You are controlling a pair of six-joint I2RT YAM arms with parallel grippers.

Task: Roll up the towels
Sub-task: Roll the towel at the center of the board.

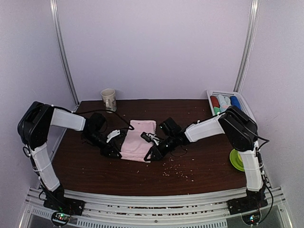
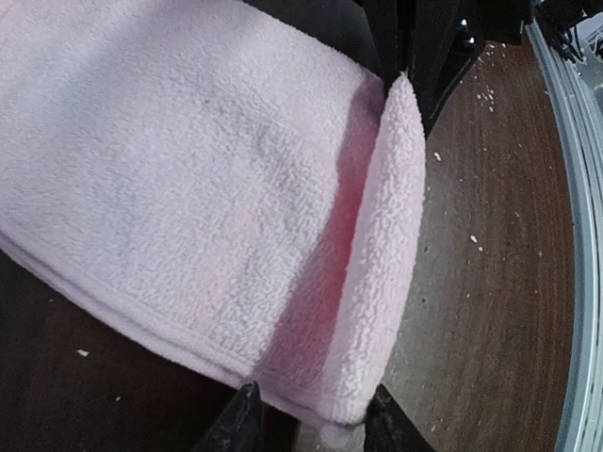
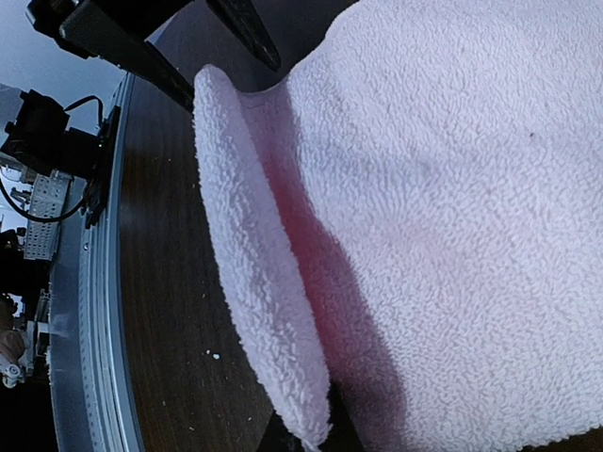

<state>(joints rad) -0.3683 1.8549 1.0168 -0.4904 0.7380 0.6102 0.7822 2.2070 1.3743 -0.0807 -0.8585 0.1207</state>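
Left wrist view — left gripper (image 2: 311, 428) part-open astride the pink towel (image 2: 188, 169) at its upturned hem (the roll's first turn, likely); right gripper (image 3: 316, 444) clamped on it.

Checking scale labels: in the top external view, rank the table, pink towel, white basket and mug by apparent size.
1. Table.
2. Pink towel and white basket: too alike to rank, the basket partly hidden by the right arm.
3. Mug.

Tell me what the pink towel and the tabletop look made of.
The pink towel looks like soft terry cloth: nubby looped pile, stitched hem. The tabletop looks like dark wood or wood-look laminate, smooth, matte; I cannot tell which.
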